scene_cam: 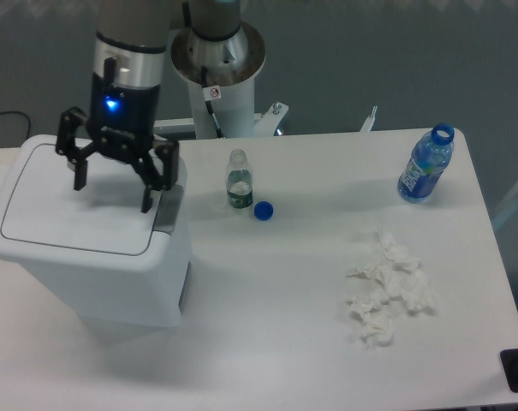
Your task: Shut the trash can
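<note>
The trash can is a large white rectangular bin at the left of the table. Its flat white lid lies down flat on the body, and a grey latch sits at its right edge. My gripper hangs just above the lid, fingers pointing down. The two black fingers stand wide apart with nothing between them. The tips are at or just above the lid surface; I cannot tell whether they touch it.
A small clear bottle without cap stands mid-table with a blue cap beside it. A blue water bottle stands at the right back. Crumpled white tissues lie at the right front. The robot base stands behind.
</note>
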You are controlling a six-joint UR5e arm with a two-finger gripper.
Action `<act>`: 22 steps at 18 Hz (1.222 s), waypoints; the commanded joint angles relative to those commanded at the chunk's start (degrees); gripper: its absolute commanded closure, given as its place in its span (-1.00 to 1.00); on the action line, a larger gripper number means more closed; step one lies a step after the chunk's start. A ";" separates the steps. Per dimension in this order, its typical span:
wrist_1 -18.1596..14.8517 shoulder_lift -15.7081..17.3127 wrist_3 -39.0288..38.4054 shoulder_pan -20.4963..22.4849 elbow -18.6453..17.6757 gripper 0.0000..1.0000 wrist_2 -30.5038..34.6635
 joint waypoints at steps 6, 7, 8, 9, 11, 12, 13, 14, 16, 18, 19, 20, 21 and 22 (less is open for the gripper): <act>-0.09 0.00 15.11 5.27 -0.44 -1.00 9.65; -0.09 -0.09 17.57 6.24 -0.70 -1.00 10.89; -0.09 -0.17 19.86 7.03 -0.70 -1.00 12.03; -0.09 -0.17 21.88 8.00 -0.70 -1.00 13.35; -0.09 -0.61 25.22 9.58 -0.62 -1.00 16.24; -0.09 -0.79 27.16 10.55 -0.62 -1.00 18.35; -0.09 -1.31 29.52 11.69 -0.62 -1.00 20.37; 0.00 -1.93 32.33 12.66 -0.62 -1.00 21.52; -0.09 -2.37 37.78 15.03 -0.70 -1.00 21.97; -0.17 -2.37 43.23 17.84 -0.88 -1.00 21.97; -0.44 -2.37 45.96 19.07 -0.88 -1.00 21.89; -0.44 -2.46 48.68 20.04 -1.14 -1.00 21.71; -0.61 -2.63 51.23 20.92 -1.14 -1.00 21.54; -0.62 -2.72 53.87 22.06 -1.06 -1.00 21.10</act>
